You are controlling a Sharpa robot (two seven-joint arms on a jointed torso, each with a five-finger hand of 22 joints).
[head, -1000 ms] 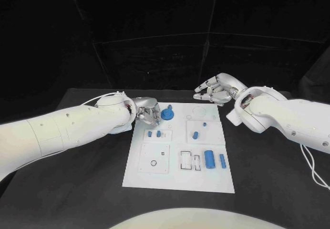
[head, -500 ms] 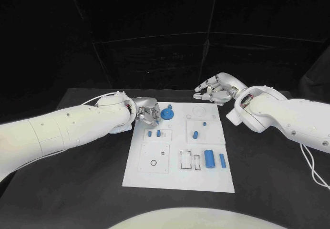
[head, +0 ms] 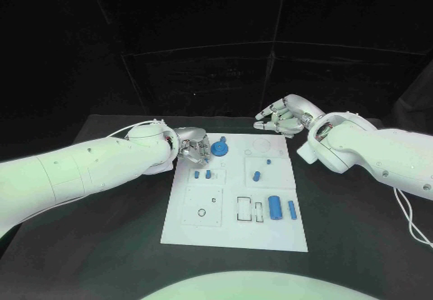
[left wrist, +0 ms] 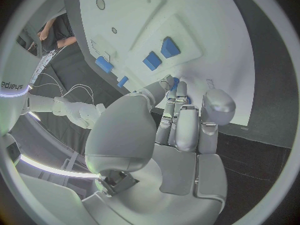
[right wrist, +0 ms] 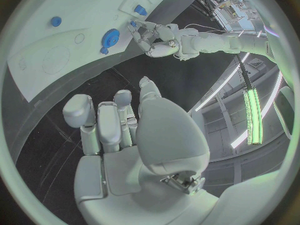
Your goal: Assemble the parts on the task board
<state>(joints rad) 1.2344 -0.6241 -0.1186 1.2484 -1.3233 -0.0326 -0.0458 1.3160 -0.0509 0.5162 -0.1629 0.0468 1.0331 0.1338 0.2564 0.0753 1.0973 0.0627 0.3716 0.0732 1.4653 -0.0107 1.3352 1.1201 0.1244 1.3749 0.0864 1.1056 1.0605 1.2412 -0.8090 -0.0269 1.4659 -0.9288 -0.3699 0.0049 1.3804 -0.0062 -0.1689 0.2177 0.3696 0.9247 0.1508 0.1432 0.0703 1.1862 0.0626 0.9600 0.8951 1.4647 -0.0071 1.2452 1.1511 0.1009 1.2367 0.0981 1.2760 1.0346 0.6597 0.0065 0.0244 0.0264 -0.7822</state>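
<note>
Head view, near to far: the white task board point(head: 236, 194) lies on the black desk point(head: 108, 250); nothing on it has shifted since the earlier frames, and both arms have stayed put. Several blue parts show on it: two upright cylinders point(head: 274, 209) nearest, two small pieces point(head: 203, 175) at mid-left, two point(head: 258, 175) at mid-right, and one round disc point(head: 220, 149) and a small peg at the far edge. The left hand point(head: 193, 148) sits at the board's far left corner just beside the disc, fingers curled; whether it pinches anything I cannot tell. The right hand point(head: 285, 117) hovers beyond the far edge, fingers curled in, holding nothing.
</note>
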